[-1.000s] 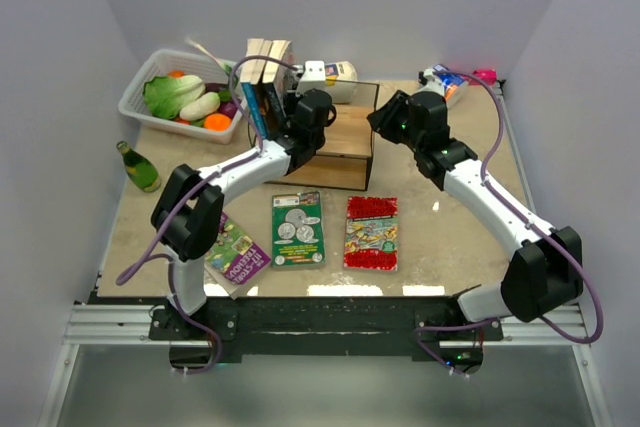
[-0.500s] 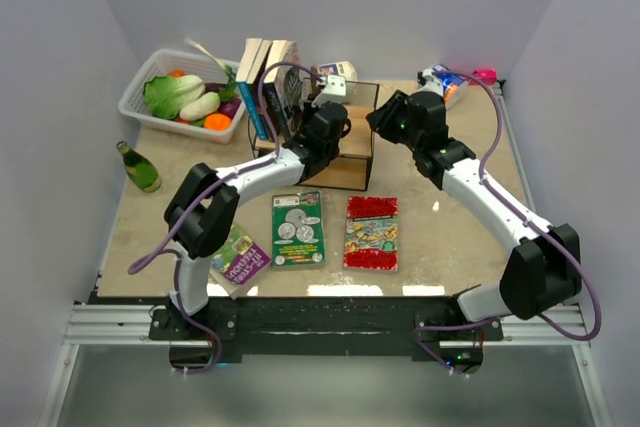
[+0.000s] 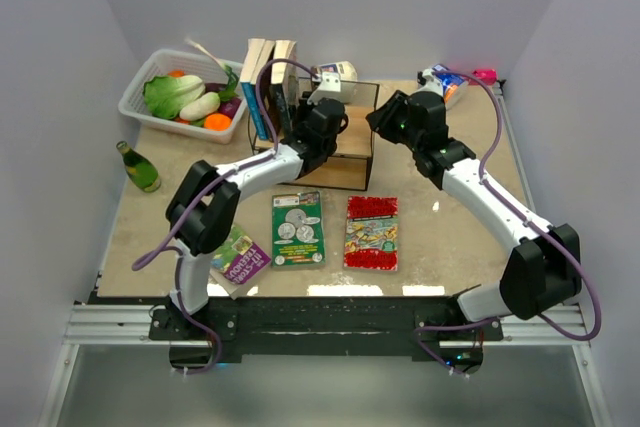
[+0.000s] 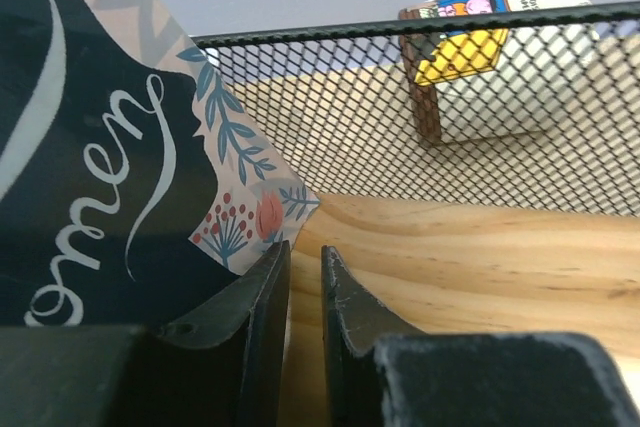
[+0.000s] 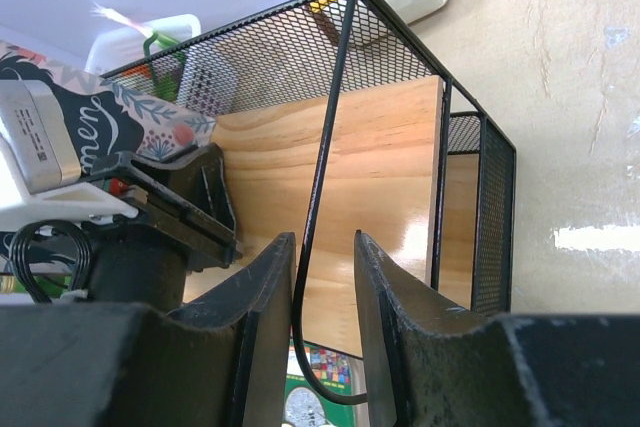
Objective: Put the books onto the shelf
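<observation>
Three books [image 3: 262, 72] stand on the shelf [image 3: 352, 137], just left of your left claw [image 4: 303, 255], its jaws slightly apart and empty. Your right claw [image 5: 322, 247] straddles the frame wire [image 5: 325, 127], unclamped. Three paperbacks [image 3: 297, 229] lie in front of both claws, unshelved.

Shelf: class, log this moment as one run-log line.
left hand: slightly open, empty, beside standing floral book | right hand: astride shelf frame | green book, red book, purple book: flat on table
</observation>
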